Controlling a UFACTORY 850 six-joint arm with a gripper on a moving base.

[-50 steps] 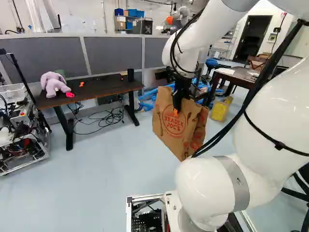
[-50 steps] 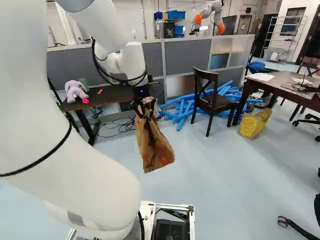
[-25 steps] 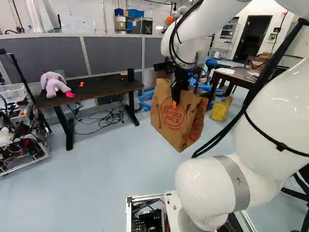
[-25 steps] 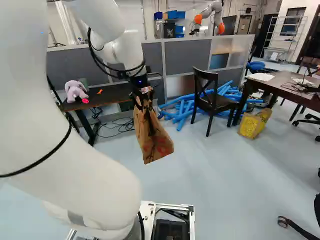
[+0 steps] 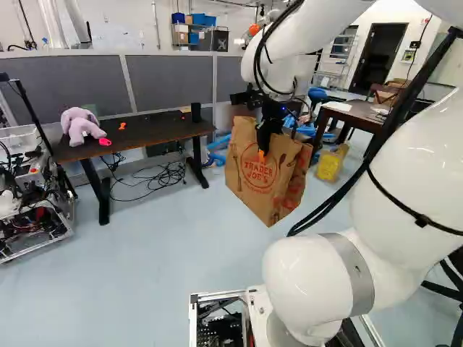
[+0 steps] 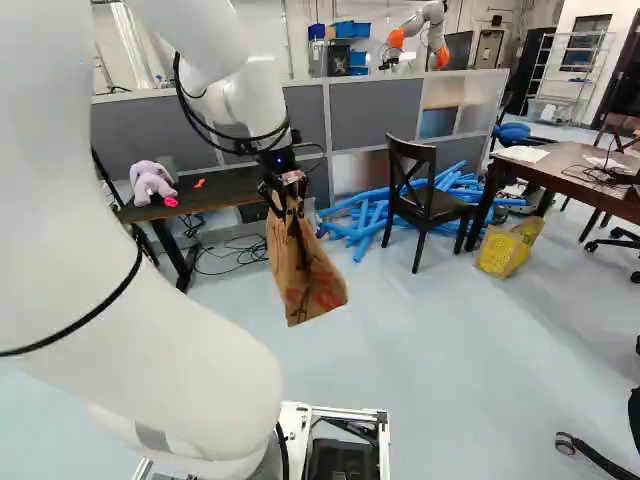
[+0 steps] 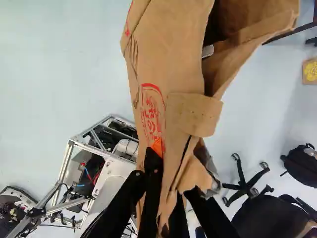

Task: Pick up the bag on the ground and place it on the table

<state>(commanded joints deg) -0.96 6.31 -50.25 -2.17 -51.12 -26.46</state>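
Just above the foot of the left base view, the white arm (image 5: 318, 282) rises from its lowest joint and reaches over the floor (image 5: 166, 246); from it the brown paper bag (image 5: 264, 181) hangs, tilted, its base apparently off the floor. The jaws are closed on the bag's upper part; an orange pad (image 5: 261, 155) lies against the printed face, with paper pinched between the two sides; the wrist view shows the folded flap (image 7: 195, 115) and the mouth standing open.

Step in hand, as judged: carriage of the bag to a table, most likely the dark table (image 5: 163, 130) beyond it at the left; the sentence does not settle which.

Advised: raise the base well above the near edge before crossing; travel slowly, since a grip on one side will probably let the bag swing and the paper may tear; aim for the middle stretch, inward of the near edge, between the pink item (image 5: 105, 142) and the black cup (image 5: 196, 112) by the far right corner; keep off the plush toy (image 5: 81, 126) at the left end; set the base down flat, let the bag settle, then release.

Farther off, at the right, stands a second table (image 6: 575, 170), the yellow bag (image 6: 508, 248) on the floor beside it.
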